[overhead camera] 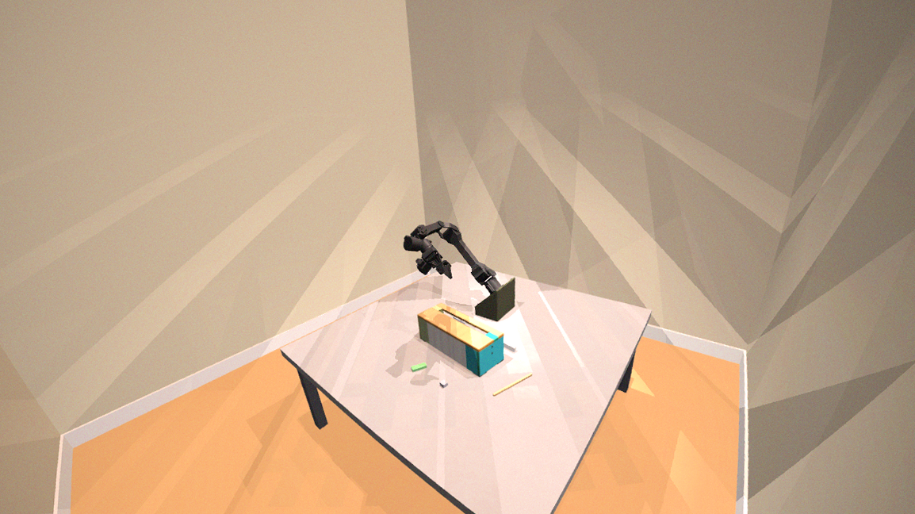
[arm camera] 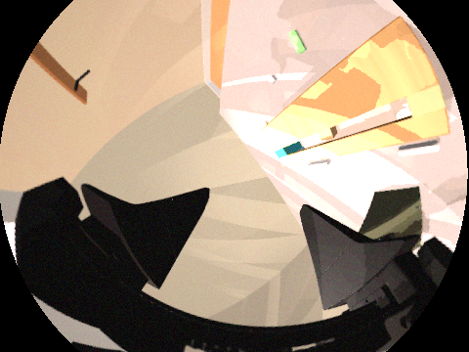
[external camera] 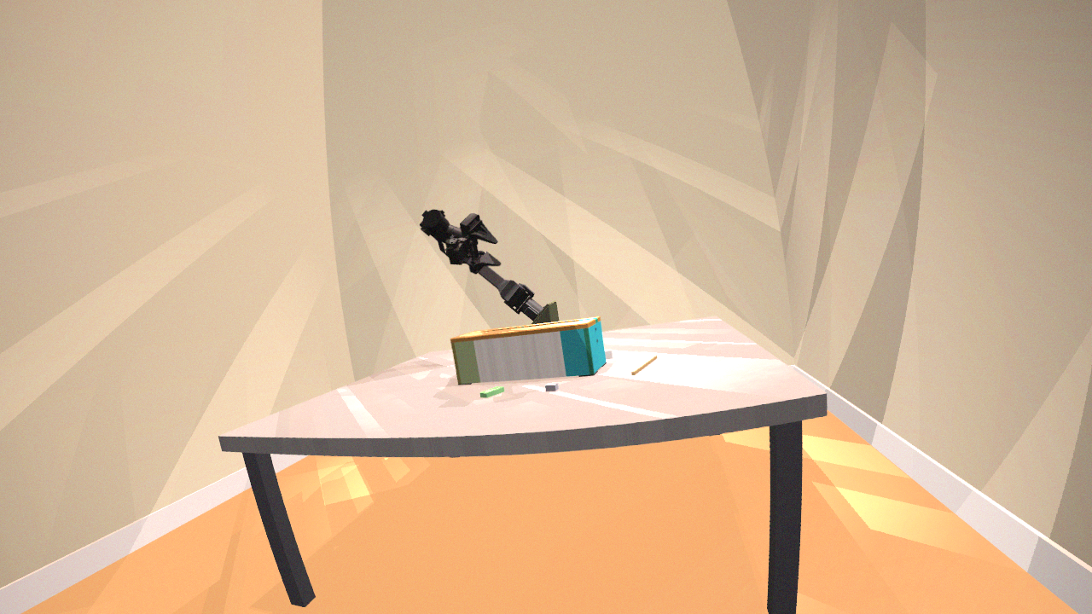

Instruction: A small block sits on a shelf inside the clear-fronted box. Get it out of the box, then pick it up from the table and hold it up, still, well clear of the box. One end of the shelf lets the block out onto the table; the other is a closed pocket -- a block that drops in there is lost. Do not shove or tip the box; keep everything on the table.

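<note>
Open gripper held high above the table, beside the box.

The gripper [overhead camera: 437, 266] hangs in the air with its two dark fingers spread wide and nothing between them, above the table's [overhead camera: 507, 429] far edge. Below it stands the long box [overhead camera: 459, 338] with an orange top and a teal end, well apart from the fingers. On the table in front of the box lie a green block [overhead camera: 418, 367], a tiny grey piece [overhead camera: 443, 382] and a thin yellow stick [overhead camera: 512, 384].

Bare test room, beige walls [external camera: 190, 153], orange floor [external camera: 534, 534], lone table [external camera: 534, 438]
</note>
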Available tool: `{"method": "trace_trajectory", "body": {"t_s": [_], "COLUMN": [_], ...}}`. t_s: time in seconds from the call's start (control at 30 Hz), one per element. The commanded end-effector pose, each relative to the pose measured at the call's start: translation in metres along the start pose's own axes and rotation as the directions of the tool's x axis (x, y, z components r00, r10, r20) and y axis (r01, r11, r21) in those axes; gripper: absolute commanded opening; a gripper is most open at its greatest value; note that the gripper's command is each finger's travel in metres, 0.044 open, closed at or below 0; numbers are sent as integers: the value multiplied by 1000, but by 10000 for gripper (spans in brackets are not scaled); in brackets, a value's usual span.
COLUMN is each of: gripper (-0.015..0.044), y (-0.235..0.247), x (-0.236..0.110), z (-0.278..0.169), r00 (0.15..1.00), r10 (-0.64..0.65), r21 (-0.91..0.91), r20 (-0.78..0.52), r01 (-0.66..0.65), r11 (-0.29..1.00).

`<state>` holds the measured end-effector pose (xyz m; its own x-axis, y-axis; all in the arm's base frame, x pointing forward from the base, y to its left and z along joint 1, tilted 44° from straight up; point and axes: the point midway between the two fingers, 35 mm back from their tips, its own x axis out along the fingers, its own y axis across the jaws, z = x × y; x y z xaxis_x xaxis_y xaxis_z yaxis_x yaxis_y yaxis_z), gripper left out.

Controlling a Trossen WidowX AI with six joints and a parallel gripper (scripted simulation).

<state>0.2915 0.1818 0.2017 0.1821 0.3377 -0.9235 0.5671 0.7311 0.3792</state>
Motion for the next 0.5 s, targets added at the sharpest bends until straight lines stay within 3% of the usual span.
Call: {"method": "trace_trajectory", "body": {"t_s": [0.0,0.13,0.23,0.33,0.47], "gripper": [400,400,400,400,400], "y": [-19,-44,-63,-81,-101], "x": [56,104,133,157,185], "z": [-3,-7,-10,-13,-17], "r00": [958,830,690,526,297], "r10": [-285,-540,-683,-769,-781], "r21": [-325,-632,-800,-882,-835], "r20": [45,138,239,363,549], "r01": [283,493,538,459,168], "r11": [902,597,264,-103,-523]}}
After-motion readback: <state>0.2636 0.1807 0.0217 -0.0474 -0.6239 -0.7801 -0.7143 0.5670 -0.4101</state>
